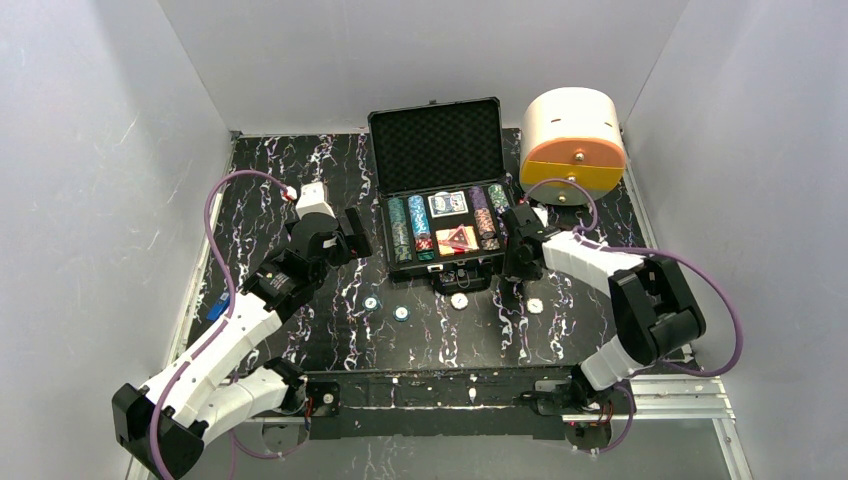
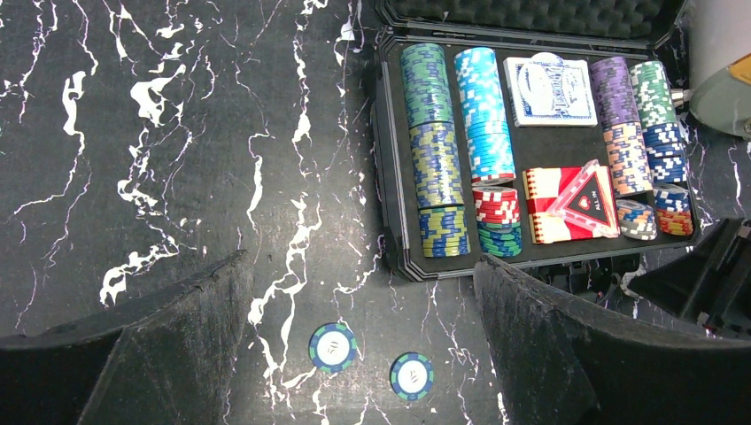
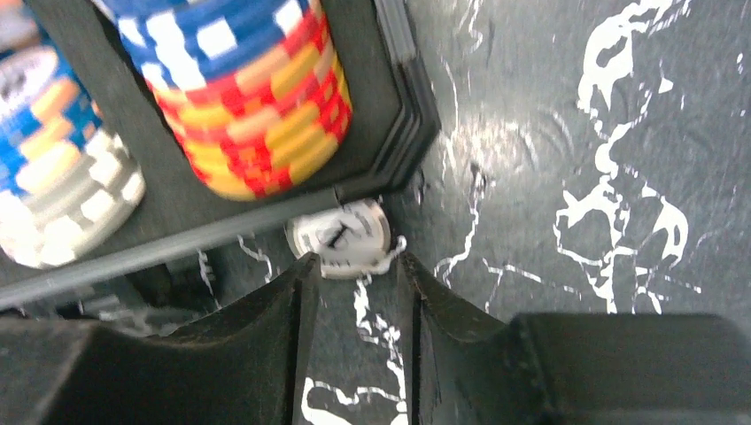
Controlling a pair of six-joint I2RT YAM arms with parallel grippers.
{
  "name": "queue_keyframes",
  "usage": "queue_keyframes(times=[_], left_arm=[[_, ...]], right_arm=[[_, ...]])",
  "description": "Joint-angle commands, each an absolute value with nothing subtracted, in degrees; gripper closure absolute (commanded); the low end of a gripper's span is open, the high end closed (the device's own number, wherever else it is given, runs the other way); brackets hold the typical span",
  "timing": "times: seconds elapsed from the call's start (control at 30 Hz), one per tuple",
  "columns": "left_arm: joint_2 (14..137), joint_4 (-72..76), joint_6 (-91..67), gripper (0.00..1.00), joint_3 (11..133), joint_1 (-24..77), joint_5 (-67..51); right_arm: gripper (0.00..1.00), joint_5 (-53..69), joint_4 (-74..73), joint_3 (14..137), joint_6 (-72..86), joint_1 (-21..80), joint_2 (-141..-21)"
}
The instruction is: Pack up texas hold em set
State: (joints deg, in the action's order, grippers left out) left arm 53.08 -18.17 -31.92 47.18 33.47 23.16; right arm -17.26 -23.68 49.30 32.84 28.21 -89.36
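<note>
The black briefcase (image 1: 436, 104) stands open at the back middle, holding rows of chips (image 2: 434, 142), a blue deck (image 2: 550, 89) and a red deck with the red triangle (image 2: 589, 202) on it. Two green-blue chips (image 1: 372, 301) (image 1: 401, 313) and two white buttons (image 1: 459, 300) (image 1: 535, 305) lie on the table in front. My left gripper (image 2: 361, 261) is open and empty left of the case, above the two chips (image 2: 333, 346). My right gripper (image 3: 356, 258) is at the case's front right corner (image 3: 398, 115), its tips closing over a white round button (image 3: 341, 235).
A white-and-orange cylindrical box (image 1: 572, 140) stands right of the case lid. A small blue tool (image 1: 215, 308) lies at the table's left edge by the left arm. White walls enclose the black marbled table on the left, back and right.
</note>
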Motion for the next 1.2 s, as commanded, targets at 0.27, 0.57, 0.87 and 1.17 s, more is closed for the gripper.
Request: queue_keyframes(times=[0.27, 0.57, 0.87, 1.17], left_arm=[[53.13, -17.67, -31.99, 0.08, 46.23, 33.22, 24.89], [54.05, -17.31, -31.44, 0.08, 47.14, 33.22, 24.59], [53.33, -17.95, -30.76, 0.08, 47.20, 33.22, 25.39], [53.34, -18.10, -30.50, 0.08, 46.98, 33.22, 25.64]], right_arm=[[0.59, -10.32, -34.06, 49.33, 33.52, 29.00, -82.62], [0.31, -17.93, -27.67, 53.83, 31.06, 28.83, -90.04], [0.35, -19.18, -22.20, 55.01, 29.85, 28.59, -94.85], [0.58, -17.12, -22.69, 52.43, 30.56, 27.73, -95.22]])
